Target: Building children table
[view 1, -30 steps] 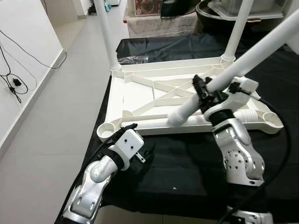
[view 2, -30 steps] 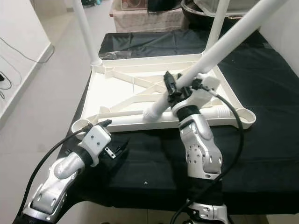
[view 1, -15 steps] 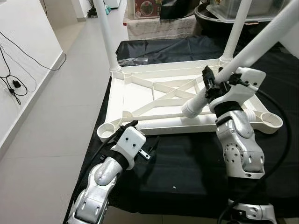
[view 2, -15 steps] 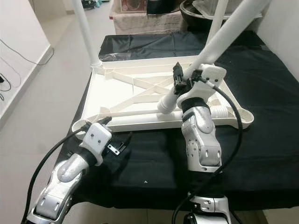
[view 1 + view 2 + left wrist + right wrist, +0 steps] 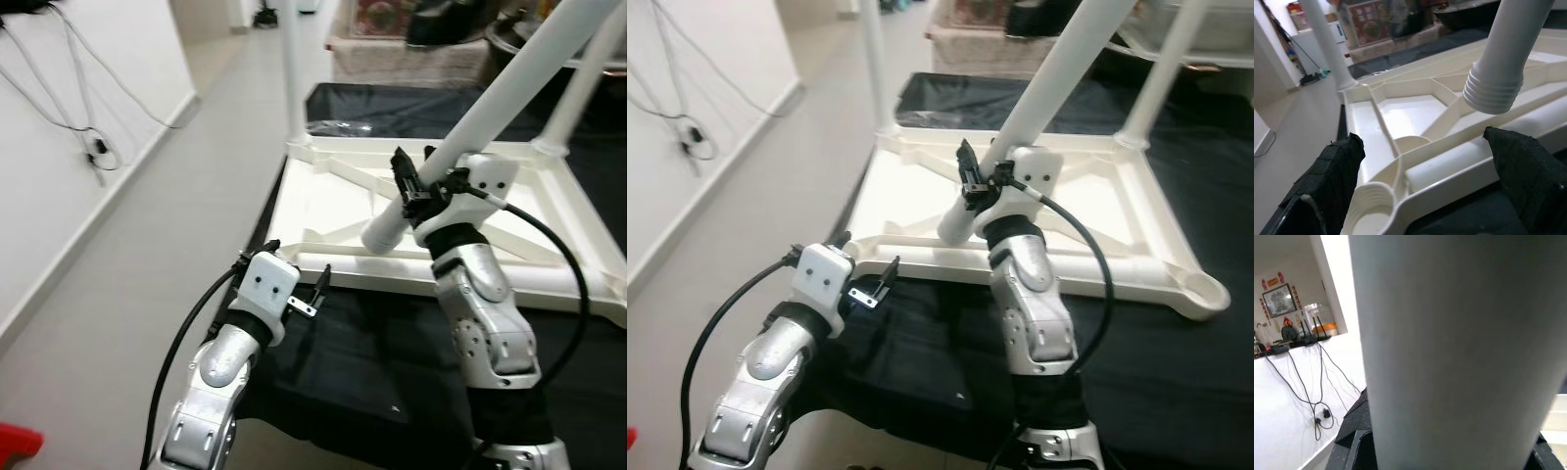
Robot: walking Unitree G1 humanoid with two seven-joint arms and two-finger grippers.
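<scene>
- Table leg (image 5: 470, 127), the loose white tube with the ribbed end, is clenched in the right claw (image 5: 423, 184) and slants up and away over the upturned table top (image 5: 1087, 201); half a second ago its ribbed tip hung over the middle-right of the frame, and it now sits further toward the robot's left, above the near rail.
- Much of that shift is the camera's: the whole scene has slid, the wall with its cables (image 5: 88, 78) now fills more of the left side, so the head has turned or the body has stepped. The leg's tip has nonetheless come closer to the near-left corner relative to the ribs beneath it.
- Near-left corner socket (image 5: 1374, 218) is open and unfilled, and in the left wrist view the ribbed end (image 5: 1493, 93) floats above and apart from it, not yet lined up. I judge the step in hand to be carrying this leg to that socket; two far legs (image 5: 872, 59) (image 5: 1161, 69) already stand upright in theirs.
- Right arm is bent up steeply from the elbow, wrist cocked so the tube crosses the claw at an angle; its fingers grip close to the ribbed end.
- Left claw (image 5: 315, 291) hovers low by the near edge of the black-covered table (image 5: 372, 362), just beside the frame's corner, fingers (image 5: 1332, 171) spread wide and grasping nothing, seemingly ready to steady the frame.
</scene>
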